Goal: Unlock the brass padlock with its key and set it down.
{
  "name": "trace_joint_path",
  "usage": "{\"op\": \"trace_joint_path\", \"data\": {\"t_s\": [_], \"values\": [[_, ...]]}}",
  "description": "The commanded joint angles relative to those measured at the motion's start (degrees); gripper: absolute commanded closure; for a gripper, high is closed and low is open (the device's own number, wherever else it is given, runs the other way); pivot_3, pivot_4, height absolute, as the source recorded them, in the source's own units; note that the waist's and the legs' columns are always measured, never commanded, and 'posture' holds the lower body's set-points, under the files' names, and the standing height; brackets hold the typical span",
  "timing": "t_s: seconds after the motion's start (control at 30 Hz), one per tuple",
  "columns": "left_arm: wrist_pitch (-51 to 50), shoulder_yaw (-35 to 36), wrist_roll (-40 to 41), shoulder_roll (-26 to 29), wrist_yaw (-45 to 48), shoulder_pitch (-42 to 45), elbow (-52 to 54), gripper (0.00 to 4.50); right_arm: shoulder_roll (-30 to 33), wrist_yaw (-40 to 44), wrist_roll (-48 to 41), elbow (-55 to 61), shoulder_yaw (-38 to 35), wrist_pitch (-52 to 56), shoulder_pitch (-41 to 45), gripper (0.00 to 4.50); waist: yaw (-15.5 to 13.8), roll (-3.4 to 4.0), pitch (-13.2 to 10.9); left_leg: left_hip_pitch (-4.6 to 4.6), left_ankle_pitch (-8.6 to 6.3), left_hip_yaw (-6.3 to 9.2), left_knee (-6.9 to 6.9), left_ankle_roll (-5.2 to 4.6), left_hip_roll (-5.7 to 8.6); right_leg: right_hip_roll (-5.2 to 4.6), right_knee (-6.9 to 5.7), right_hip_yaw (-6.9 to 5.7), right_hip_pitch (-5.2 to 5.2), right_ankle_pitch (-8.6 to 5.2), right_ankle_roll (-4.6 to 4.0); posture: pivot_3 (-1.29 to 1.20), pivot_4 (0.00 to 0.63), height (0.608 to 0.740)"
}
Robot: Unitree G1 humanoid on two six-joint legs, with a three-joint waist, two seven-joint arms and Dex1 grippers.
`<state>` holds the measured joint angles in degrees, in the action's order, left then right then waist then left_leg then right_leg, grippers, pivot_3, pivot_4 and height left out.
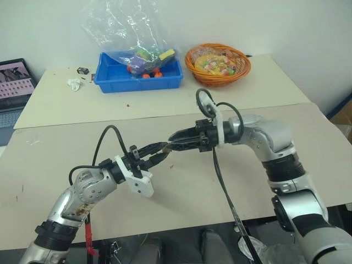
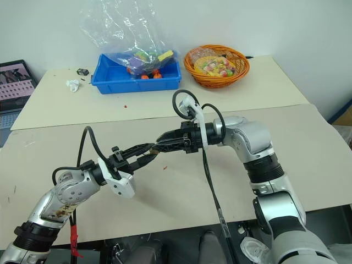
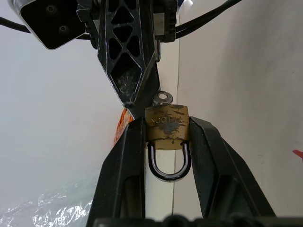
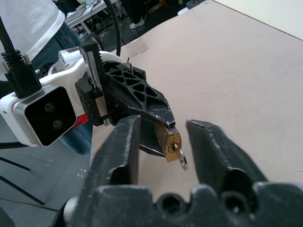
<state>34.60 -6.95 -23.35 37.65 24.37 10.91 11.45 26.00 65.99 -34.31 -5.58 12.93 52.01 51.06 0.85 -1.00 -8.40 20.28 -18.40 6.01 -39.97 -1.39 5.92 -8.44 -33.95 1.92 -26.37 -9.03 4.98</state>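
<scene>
Over the middle of the front table, my left gripper is shut on the brass padlock. It clamps the small golden body between both fingers, with the silver shackle pointing back toward the wrist. A silver key sticks out of the lock's far end. My right gripper comes in from the right, tip to tip with the left one. Its fingers stand apart on either side of the key, not touching it, so it is open.
On the rear table stand a blue bin holding a clear bag of toys and an orange basket of sweets. Crumpled paper lies to the bin's left, a laptop at the far left. A person in a white shirt is nearby.
</scene>
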Motion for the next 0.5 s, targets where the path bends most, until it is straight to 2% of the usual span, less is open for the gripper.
{"op": "trace_joint_path", "data": {"t_s": [0.03, 0.07, 0.1, 0.4, 0.5], "values": [[-0.2, 0.5, 0.7, -0.2, -0.3, 0.3, 1.1, 3.69, 0.1, 0.8, -0.1, 1.1, -0.6, 0.2, 1.5, 4.06, 0.0, 0.0, 0.0, 0.0, 0.0, 0.0, 0.0, 0.0, 0.0, 0.0, 0.0, 0.0, 0.0, 0.0, 0.0, 0.0, 0.15, 0.74], [-0.3, 0.5, 0.6, -0.2, -0.3, 0.3, 1.1, 3.69, 0.2, 0.8, 0.0, 1.2, -0.6, 0.2, 1.3, 4.43, 0.0, 0.0, 0.0, 0.0, 0.0, 0.0, -0.01, 0.0, 0.0, 0.0, -0.01, 0.0, 0.0, 0.0, 0.0, 0.0, 0.15, 0.74], [-0.3, 0.5, 0.5, -0.3, -0.3, 0.3, 1.1, 3.69, 0.2, 0.8, 0.0, 1.5, -0.6, 0.2, 1.1, 4.47, 0.0, 0.0, 0.0, 0.0, 0.0, 0.0, -0.01, 0.0, 0.0, 0.0, -0.01, 0.0, 0.0, 0.0, 0.0, 0.0, 0.15, 0.74], [-0.6, 0.5, 0.7, -0.3, -0.2, 0.3, 1.3, 3.69, -0.3, -0.6, -0.4, 1.6, -2.0, 0.4, 0.5, 4.47, 0.1, 0.0, 0.0, 0.0, 0.0, -0.01, -0.02, 0.0, 0.0, 0.0, -0.03, 0.0, -0.01, 0.0, 0.0, 0.0, 0.15, 0.74], [-0.7, 0.3, 0.8, -0.3, -0.2, 0.2, 1.3, 3.69, -0.5, -1.5, -0.3, 1.3, -2.8, 0.4, 1.0, 3.66, 0.1, 0.0, 0.0, 0.0, 0.0, -0.01, -0.02, 0.0, 0.0, 0.0, -0.04, 0.0, -0.01, 0.0, 0.0, 0.0, 0.15, 0.74]]}}
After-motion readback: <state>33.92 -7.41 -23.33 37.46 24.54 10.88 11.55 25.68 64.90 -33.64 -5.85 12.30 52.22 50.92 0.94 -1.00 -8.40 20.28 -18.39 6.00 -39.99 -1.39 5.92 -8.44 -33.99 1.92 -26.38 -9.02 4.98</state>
